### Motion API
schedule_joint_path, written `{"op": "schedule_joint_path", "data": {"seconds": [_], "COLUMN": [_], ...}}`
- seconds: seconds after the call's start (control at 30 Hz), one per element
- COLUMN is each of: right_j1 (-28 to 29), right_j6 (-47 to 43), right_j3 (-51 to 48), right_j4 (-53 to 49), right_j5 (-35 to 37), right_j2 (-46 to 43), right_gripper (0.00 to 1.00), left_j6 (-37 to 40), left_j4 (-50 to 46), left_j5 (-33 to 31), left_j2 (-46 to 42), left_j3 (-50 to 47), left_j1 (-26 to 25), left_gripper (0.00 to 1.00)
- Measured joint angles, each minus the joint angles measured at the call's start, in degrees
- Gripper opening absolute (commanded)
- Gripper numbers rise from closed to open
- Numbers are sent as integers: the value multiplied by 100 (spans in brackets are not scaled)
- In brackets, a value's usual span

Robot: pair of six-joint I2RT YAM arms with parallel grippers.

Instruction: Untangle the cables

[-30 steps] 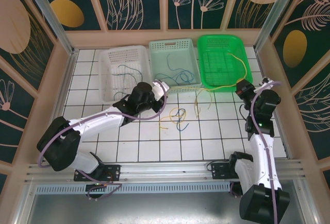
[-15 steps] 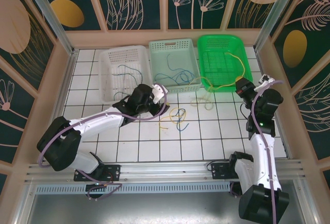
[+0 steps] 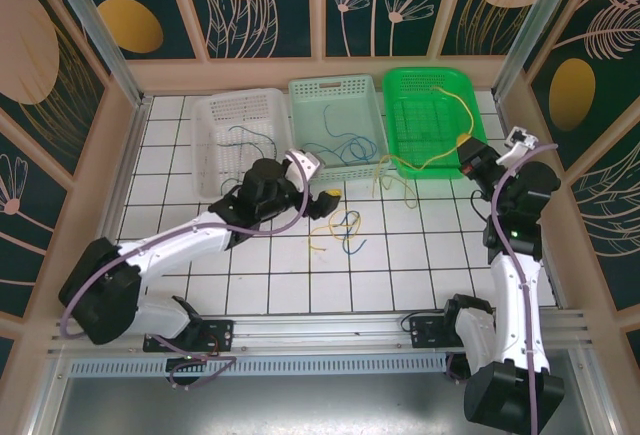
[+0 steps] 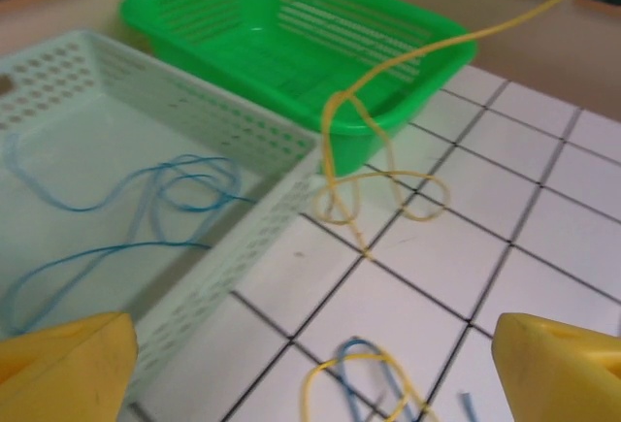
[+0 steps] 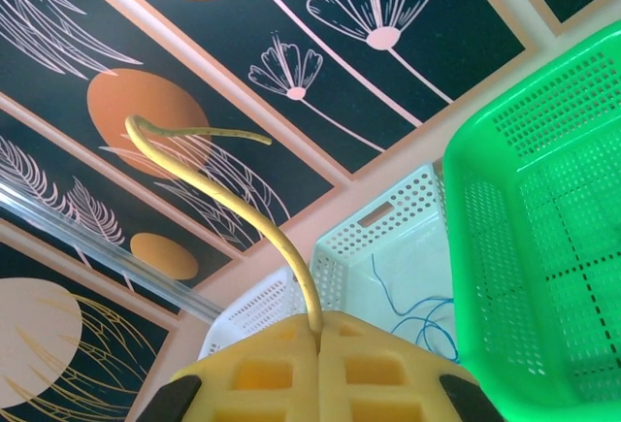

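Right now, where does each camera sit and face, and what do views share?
Top external: above and behind the bases, looking down on the table; left arm and right arm show.
Left wrist: low, facing pale basket and green basket; open left tool's fingertips at bottom corners.
Right wrist: tilted up at the wall; shut right tool pinching the yellow cable.
Shared by all: the green basket.

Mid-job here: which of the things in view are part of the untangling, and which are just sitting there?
Part of the job:
- yellow cable, pinched in the right gripper
- yellow-and-blue tangle on the table
- blue cables in the mint basket
- dark cable in the white basket

Just sitting there:
- white basket
- mint basket
- green basket
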Motion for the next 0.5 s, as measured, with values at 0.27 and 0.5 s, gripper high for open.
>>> {"op": "schedule_joint_path", "data": {"seconds": [0.27, 0.5], "right_j1": [15, 15], "right_j6": [-15, -179], "right_j3": [402, 1049], "right_j4": [-223, -695], "right_j5": [-15, -33], "right_j2": [-125, -136], "right_gripper": [0, 0], "left_j6": [-470, -658], "left_j4": [83, 103], "left_j5": [503, 577], "left_j2": [1648, 2197], "left_j3": [1294, 1624], "left_j1": [-275, -280], "left_gripper": [84, 84]}}
